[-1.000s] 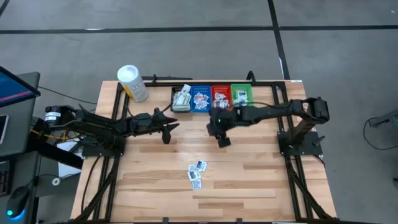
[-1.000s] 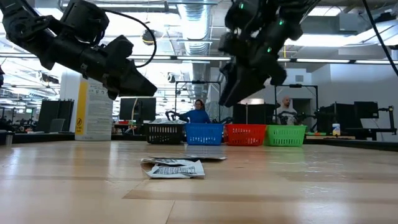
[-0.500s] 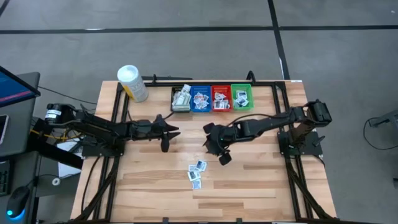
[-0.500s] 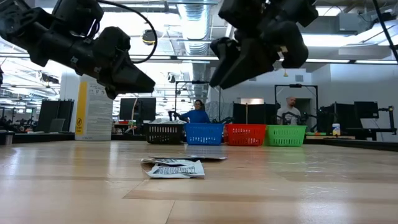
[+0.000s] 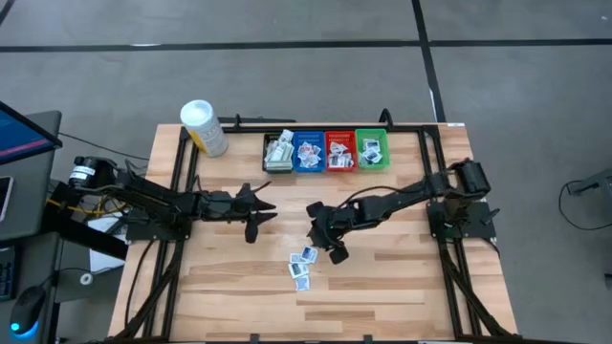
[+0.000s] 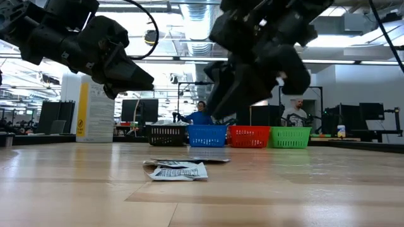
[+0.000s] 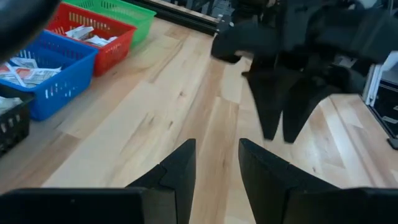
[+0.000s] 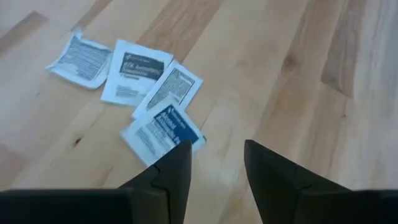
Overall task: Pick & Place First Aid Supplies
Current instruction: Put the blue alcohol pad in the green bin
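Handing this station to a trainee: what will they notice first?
Probably the right gripper, jaws apart and empty, hanging just above the loose packets near the table's front middle. Behind, four bins in black, blue, red and green line the far edge, packets inside. The left gripper waits open, left of centre.

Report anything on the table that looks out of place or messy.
A few packets lie loose on the bare wood in a small overlapping cluster, at odd angles, well apart from the row of bins at the far edge where the other packets sit. The right hand hangs just beside them, empty. Nothing looks damaged.
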